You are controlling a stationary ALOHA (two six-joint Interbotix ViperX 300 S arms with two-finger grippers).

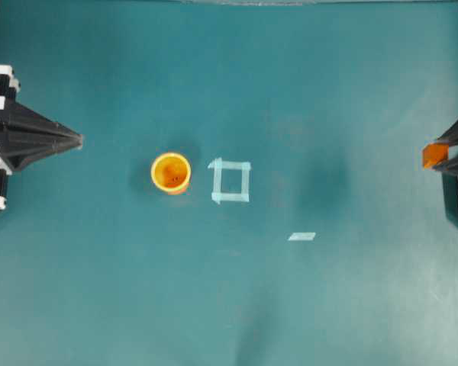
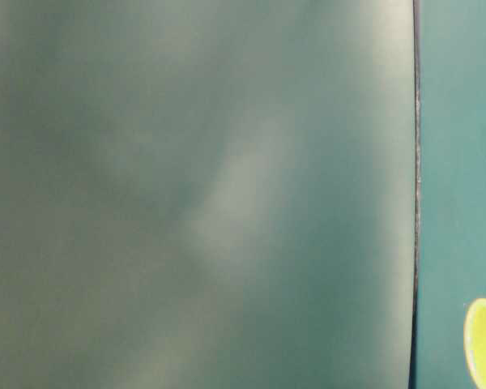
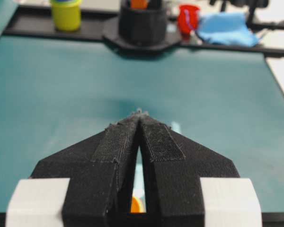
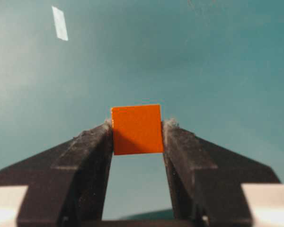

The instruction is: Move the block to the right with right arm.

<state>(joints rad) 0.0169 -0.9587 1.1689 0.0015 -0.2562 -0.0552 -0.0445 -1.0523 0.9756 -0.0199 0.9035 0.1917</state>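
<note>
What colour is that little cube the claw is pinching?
Orange. The block shows best in the right wrist view, clamped in the right gripper.

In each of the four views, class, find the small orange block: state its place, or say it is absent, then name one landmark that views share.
Overhead: block at far right edge, in the right gripper.
Table-level: not in it.
Left wrist: an orange bit shows top centre, too unclear to call the block.
Right wrist: block centre, clamped between the fingers.
Shared landmark: tape strip.

Table-level view almost wholly blurred grey-green, cup (image 2: 484, 342) cut by its edge, right hand (image 1: 447, 155) mostly out of frame overhead
</note>
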